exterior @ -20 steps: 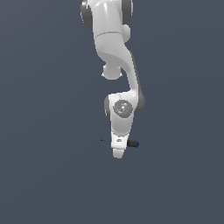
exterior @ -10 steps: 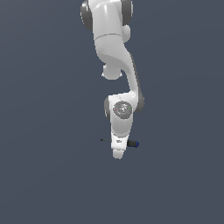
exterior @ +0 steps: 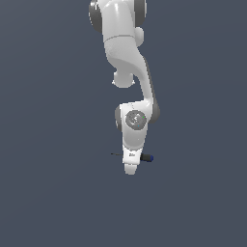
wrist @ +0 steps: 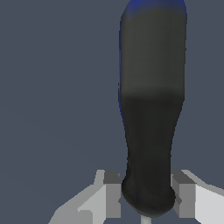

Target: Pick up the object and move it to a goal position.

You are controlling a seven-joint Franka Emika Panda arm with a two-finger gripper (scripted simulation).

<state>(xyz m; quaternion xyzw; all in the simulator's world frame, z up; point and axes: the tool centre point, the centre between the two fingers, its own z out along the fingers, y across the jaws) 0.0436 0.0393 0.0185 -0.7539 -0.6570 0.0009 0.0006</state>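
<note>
Exterior view: I see the Panda arm (exterior: 126, 58) reaching straight down, its white gripper (exterior: 130, 169) low over the plain grey floor (exterior: 48, 193). The screwdriver (exterior: 147, 157) lies across behind the hand; its blue-ended handle pokes out toward the exterior view's right and the thin shaft tip shows on the exterior view's left. No goal marker is visible to me.

Wrist view: the screwdriver (wrist: 151, 109) handle fills the frame, running from top to bottom, blue end at the top. The 2 grey finger pads (wrist: 112, 194) sit on either side of the handle's narrow neck.

Jaws: parted around the neck, pads just beside it; whether they touch it I cannot tell.

Step in hand, my judgement: closing for the grasp.

Doing it well: I would keep the hand level, close slowly so both pads meet the neck together, and confirm a firm hold before lifting, since a rounded handle could roll or slip out.
</note>
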